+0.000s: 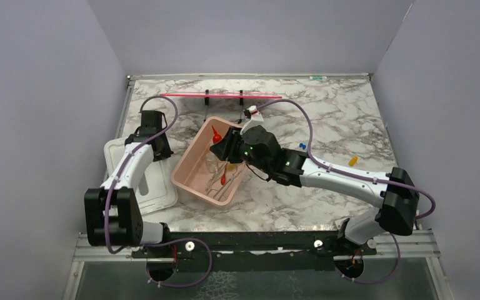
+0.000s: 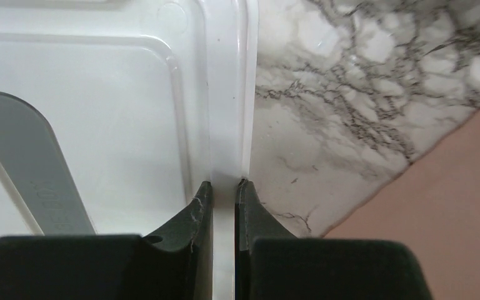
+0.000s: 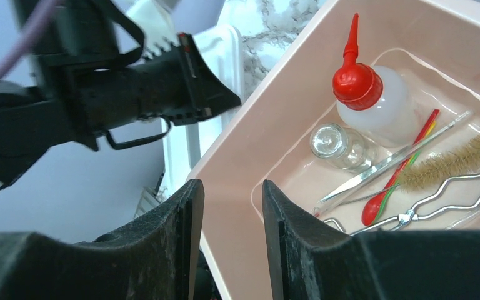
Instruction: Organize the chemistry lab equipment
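Note:
The pink tub (image 1: 189, 164) (image 3: 275, 81) holds the clear squeeze bottle with red nozzle (image 3: 375, 103), a glass vial (image 3: 334, 145), a brush (image 3: 456, 165), metal tongs (image 3: 437, 200), a thin metal rod (image 3: 387, 164) and a red-and-green tool (image 3: 400, 172). My right gripper (image 1: 220, 145) (image 3: 232, 182) stands open astride the tub's left wall, one finger inside and one outside, with a dark gap beside the outer finger. My left gripper (image 1: 159, 149) (image 2: 224, 182) is shut on the raised rim (image 2: 228, 94) of the white lid (image 1: 162, 190) (image 2: 100, 94). Two blue-capped tubes (image 1: 302, 145) lie on the table.
A small yellow item (image 1: 352, 160) lies right of the tubes. A red rack on black feet (image 1: 222, 95) stands at the back. Purple walls close in three sides. The left arm (image 3: 131, 94) shows beyond the tub.

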You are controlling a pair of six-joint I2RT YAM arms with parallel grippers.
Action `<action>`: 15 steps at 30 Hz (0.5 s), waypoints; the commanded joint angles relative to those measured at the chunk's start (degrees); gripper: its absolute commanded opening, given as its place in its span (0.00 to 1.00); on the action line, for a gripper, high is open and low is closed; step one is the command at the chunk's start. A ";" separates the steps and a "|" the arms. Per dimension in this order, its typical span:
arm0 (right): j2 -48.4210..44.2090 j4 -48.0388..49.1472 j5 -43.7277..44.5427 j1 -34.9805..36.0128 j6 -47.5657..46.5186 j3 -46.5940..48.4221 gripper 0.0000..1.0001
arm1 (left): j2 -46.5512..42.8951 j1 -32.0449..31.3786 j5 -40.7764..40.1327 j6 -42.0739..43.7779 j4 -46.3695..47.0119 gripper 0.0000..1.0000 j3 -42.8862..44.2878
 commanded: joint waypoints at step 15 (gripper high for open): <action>4.90 -4.30 -2.30 0.36 -2.50 6.08 0.43 | -20.67 1.08 -4.57 7.29 -5.29 0.00 8.66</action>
